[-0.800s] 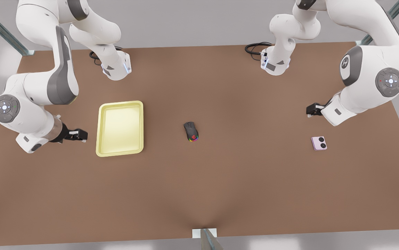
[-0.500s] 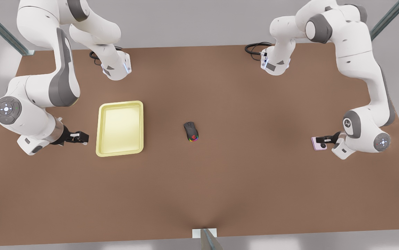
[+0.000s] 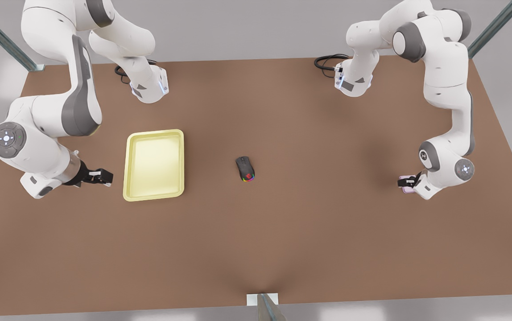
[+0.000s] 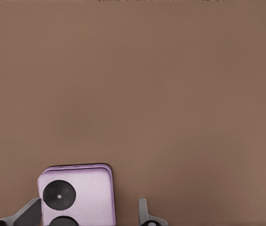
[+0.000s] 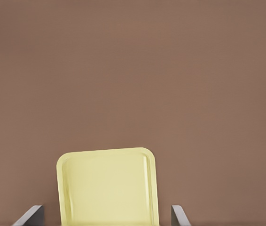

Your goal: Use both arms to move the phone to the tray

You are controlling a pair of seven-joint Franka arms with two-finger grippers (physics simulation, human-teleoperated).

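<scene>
Right gripper (image 3: 104,176): fingers spread, empty, waiting just beside the tray (image 3: 153,165) on the front view's left.
Mouse (image 3: 245,168): mid-surface (image 3: 305,232), not wanted.
Phone (image 3: 404,187): flat on the surface, far right in the front view, well apart from the tray.
Left gripper (image 3: 406,180): directly over the phone, fingers apart and straddling it, nothing clamped (the phone sits nearer one finger (image 4: 29,213)).
Step in hand: grasp. Centre the fingers, settle low, close squarely on opposite edges.

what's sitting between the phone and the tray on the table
The black mouse lies on the table between the phone, under the left gripper, and the tray, nearer the tray. A lifted carry would likely clear it.
</scene>
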